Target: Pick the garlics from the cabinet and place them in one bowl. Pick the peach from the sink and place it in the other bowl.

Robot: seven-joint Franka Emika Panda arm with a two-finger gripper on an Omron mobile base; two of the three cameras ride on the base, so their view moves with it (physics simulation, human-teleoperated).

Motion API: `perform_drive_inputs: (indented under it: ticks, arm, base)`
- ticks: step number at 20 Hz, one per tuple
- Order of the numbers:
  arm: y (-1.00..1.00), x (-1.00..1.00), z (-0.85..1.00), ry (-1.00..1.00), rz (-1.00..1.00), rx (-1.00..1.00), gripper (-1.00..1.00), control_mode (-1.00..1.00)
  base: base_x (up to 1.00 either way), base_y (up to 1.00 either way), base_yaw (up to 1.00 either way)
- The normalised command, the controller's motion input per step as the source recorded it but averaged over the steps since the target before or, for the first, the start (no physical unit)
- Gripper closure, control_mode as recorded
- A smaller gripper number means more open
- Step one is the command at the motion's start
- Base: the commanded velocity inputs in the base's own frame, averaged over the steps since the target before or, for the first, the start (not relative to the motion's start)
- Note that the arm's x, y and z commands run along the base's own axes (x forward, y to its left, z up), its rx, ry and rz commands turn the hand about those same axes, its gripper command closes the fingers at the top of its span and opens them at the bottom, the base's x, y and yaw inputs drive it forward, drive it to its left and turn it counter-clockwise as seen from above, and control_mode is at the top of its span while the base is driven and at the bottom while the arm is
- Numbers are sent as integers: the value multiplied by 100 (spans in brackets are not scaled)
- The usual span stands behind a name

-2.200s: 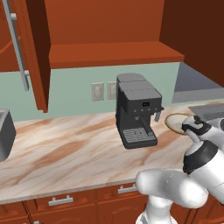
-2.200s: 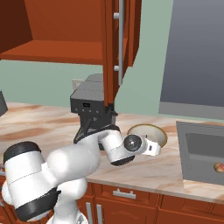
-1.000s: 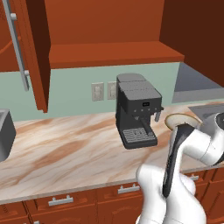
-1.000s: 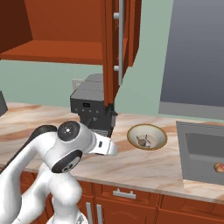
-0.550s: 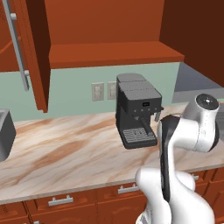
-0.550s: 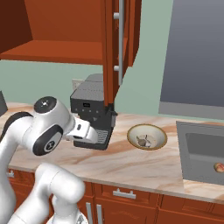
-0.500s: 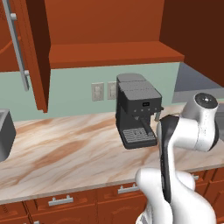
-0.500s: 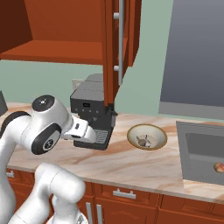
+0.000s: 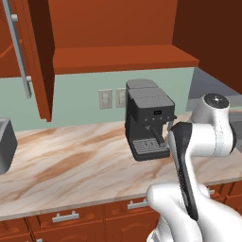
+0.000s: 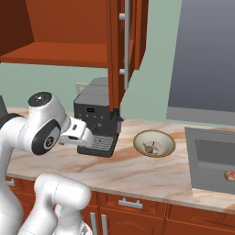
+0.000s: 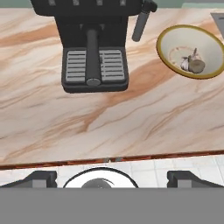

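Both garlics [image 11: 192, 64] lie together in a tan bowl [image 11: 173, 37] on the counter, right of the coffee machine. They also show as small bulbs [image 10: 149, 148] in that bowl [image 10: 154, 136] in the right base view. The peach [image 10: 229, 175] rests in the dark sink [image 10: 202, 137] at the far right. The reddish-brown cabinet [image 9: 123, 56] stands open, its door [image 10: 117, 46] swung out above the machine. My gripper [image 11: 111, 178] is open, its dark fingertips [image 11: 41, 177] wide apart with nothing between them, over the counter's front edge and well left of the bowl.
A black coffee machine [image 11: 92, 43] stands at the back of the marble counter [image 11: 109, 122]; my hand [image 10: 79, 131] hangs just in front of it. A dark grey box [image 9: 4, 144] sits at the far left. Drawers with short silver handles [image 10: 131, 203] run below.
The arm has swung left and up, away from the bowl, until the hand sits in front of the coffee machine. The garlics have stayed in the bowl.
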Motion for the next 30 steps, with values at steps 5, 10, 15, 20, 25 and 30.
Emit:
perform_drive_inputs:
  ticks: [5, 10, 15, 20, 25, 30]
  arm:
    - [1, 0, 0, 7, 14, 0, -100, -100]
    - [0, 0, 0, 0, 0, 0, -100, -100]
    - [0, 0, 0, 0, 0, 0, -100, 100]
    - [0, 0, 0, 0, 0, 0, -100, 100]
    - [0, 0, 0, 0, 0, 0, -100, 100]
    - [0, 0, 0, 0, 0, 0, -100, 100]
  base:
    - [0, 0, 0]
    - [0, 0, 0]
    - [-19, -5, 0]
    - [-96, -37, -5]
    - [-39, -75, -3]
    - [-1, -96, -2]
